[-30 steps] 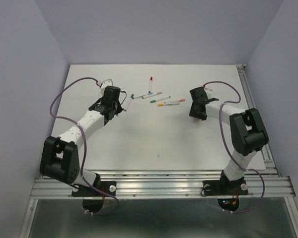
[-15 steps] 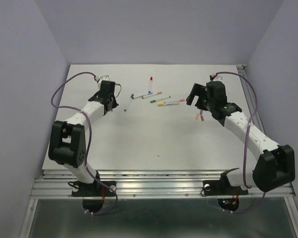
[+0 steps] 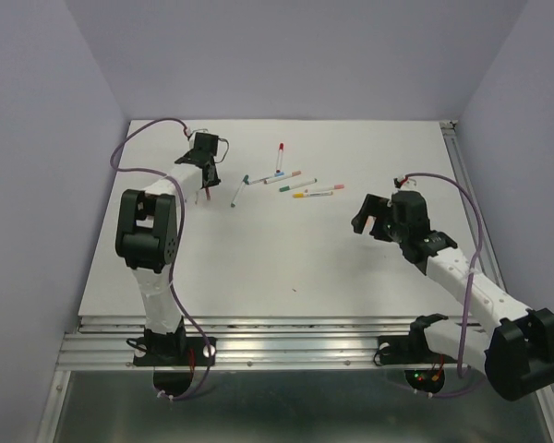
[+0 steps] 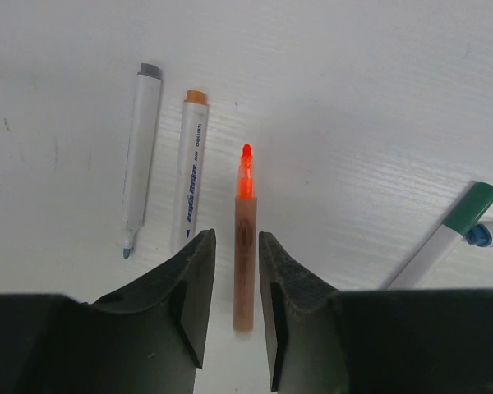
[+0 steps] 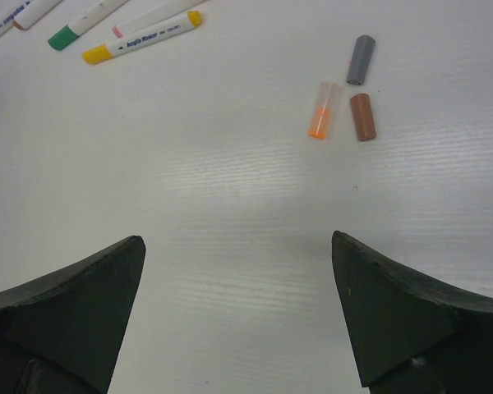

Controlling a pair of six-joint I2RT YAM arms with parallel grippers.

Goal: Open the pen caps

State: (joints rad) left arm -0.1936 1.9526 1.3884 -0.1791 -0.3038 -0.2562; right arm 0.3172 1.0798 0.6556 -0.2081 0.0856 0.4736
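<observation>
I've got a white flat surface (image 3: 286, 258) carrying everything. The left arm (image 3: 150, 226) reaches toward the far left, and the right arm (image 3: 462, 277) stretches over the right side.

The right end effector (image 5: 237, 246) is released, jaws spread wide with nothing between them. The left end effector (image 4: 237, 316) is only narrowly parted. A slit of surface shows between one finger and the pen, so it's not clenched.

Between those jaws lies an uncapped pen with translucent orange barrel (image 4: 245, 263), bright orange tip pointing away from the wrist. Beside it on the left of the wrist view lie two white barrels, roughly parallel: a white pen with orange end (image 4: 193, 164) and a white pen with grey end (image 4: 141, 156). Off to the right is a white pen with green cap (image 4: 468, 212).

Three loose caps lie ahead and to the right of the right end effector, well apart from its fingers:
- grey plastic cap (image 5: 361, 59)
- brown plastic cap (image 5: 362, 116)
- translucent orange cap (image 5: 322, 109), just beside the brown one

A yellow cap (image 5: 99, 54) sits on its pen at upper left.
</observation>
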